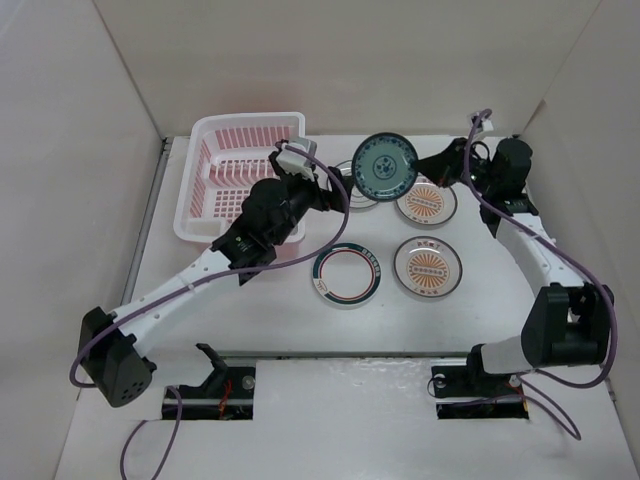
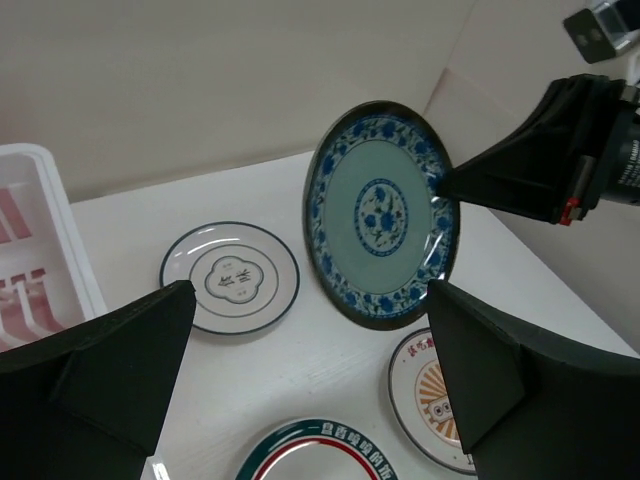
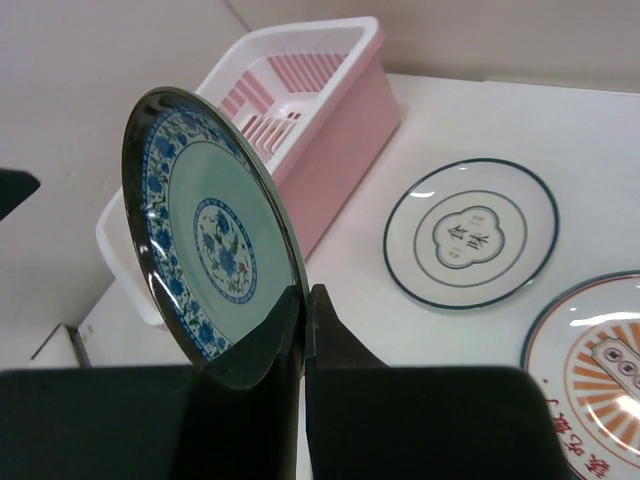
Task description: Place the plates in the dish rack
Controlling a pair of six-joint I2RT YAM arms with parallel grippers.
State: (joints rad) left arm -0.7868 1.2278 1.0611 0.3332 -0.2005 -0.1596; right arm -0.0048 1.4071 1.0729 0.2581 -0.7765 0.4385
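Right gripper (image 3: 305,300): pinched on the rim of the dark green plate (image 1: 388,167), holding it on edge above the table (image 1: 300,330), upper centre of the top view.
Left gripper (image 2: 310,360): jaws wide, holding nothing, facing that plate.
Dish rack (image 1: 250,119): upper left.
Flat on table, 4: ringed plate (image 2: 230,277), upper sunburst plate (image 1: 426,203), lower sunburst plate (image 1: 427,265), green-rimmed plate (image 1: 348,274), all right of the rack.

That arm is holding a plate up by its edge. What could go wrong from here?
The right gripper pinches the blue-patterned plate only at its rim, upright in the air; it might slip and drop onto the ringed plate lying below. The left gripper stands open close by; a misjudged approach could knock the plate loose.
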